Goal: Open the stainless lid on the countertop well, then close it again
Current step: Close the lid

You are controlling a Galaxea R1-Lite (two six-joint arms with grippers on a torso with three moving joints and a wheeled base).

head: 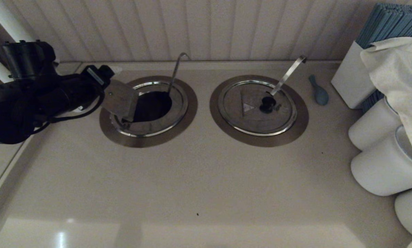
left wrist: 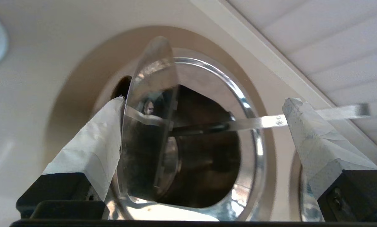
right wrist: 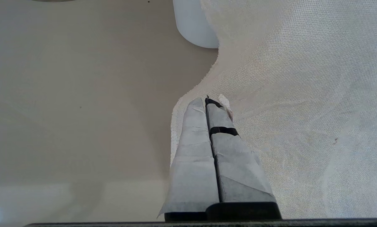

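Looking down past the left claw [left wrist: 204,126], wide open, taped fingers [left wrist: 90,148] spread far apart. Stainless lid [left wrist: 150,104] folded up nearly on edge, touching one taped finger. Countertop well [left wrist: 254,148] gaping dark behind it, shiny rim around. Thin rod [left wrist: 270,120] sticking out across the rim toward the other finger. Beige desk [left wrist: 34,78] all around.
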